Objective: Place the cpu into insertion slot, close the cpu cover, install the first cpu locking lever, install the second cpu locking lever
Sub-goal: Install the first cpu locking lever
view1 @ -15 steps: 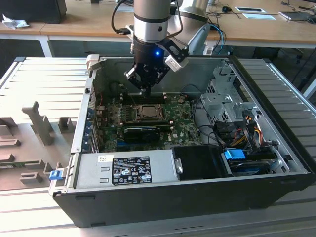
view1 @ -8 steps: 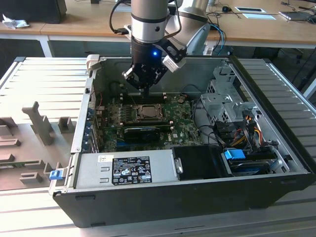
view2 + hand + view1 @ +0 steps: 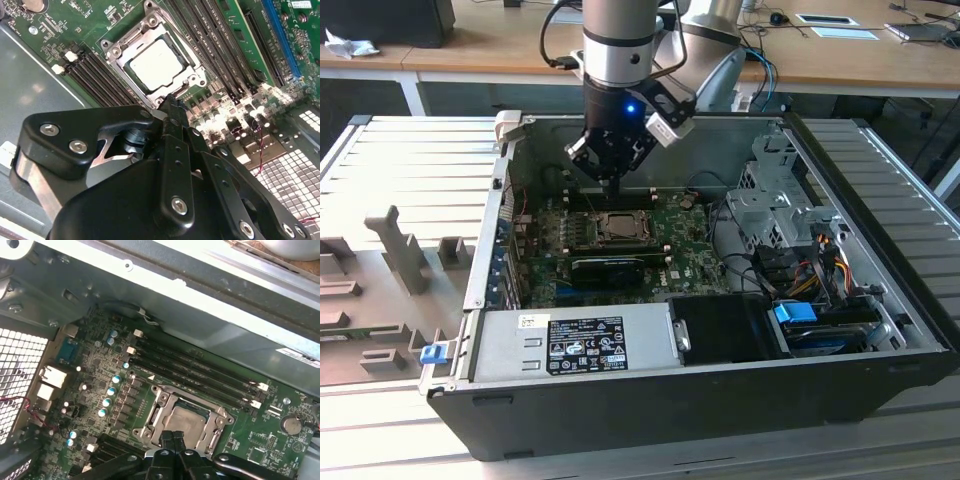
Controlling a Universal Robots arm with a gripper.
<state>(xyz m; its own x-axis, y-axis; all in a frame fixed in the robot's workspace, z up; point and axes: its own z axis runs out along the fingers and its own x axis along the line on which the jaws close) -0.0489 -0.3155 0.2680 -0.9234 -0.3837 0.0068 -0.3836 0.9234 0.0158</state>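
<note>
Exterior view showed the gripper point(image 3: 610, 183) hanging low inside an open computer case point(image 3: 620, 410) that lay on a ribbed metal table point(image 3: 400, 160). Its tip was just above the insertion slot point(image 3: 618, 228), at the slot's edge farther from the camera, on the green motherboard point(image 3: 688, 245). A long black expansion card point(image 3: 610, 268) lay just on the near side of the slot, and beyond that stood the grey power supply box point(image 3: 510, 345) against the case's near wall. A metal drive cage point(image 3: 775, 195) sat well apart toward the exterior view's right. In the second wrist view the cpu point(image 3: 157, 65) was seated in the slot with its pale silvery face up. The cpu cover point(image 3: 192, 76) lay flat around it, so the chip showed through the square window. In both wrist views the two slim black fingers point(image 3: 166, 445) were pressed together with only a thin seam between them and nothing held (a narrow, closed tip). That tip sat right at the rim of the slot's silver frame, though I could not tell whether it touched the metal. Rows of black memory slots point(image 3: 200, 372) ran along both sides of the socket, and a coin battery point(image 3: 291, 424) sat near one corner of the board. Whether either locking lever was latched was not clear.
</note>
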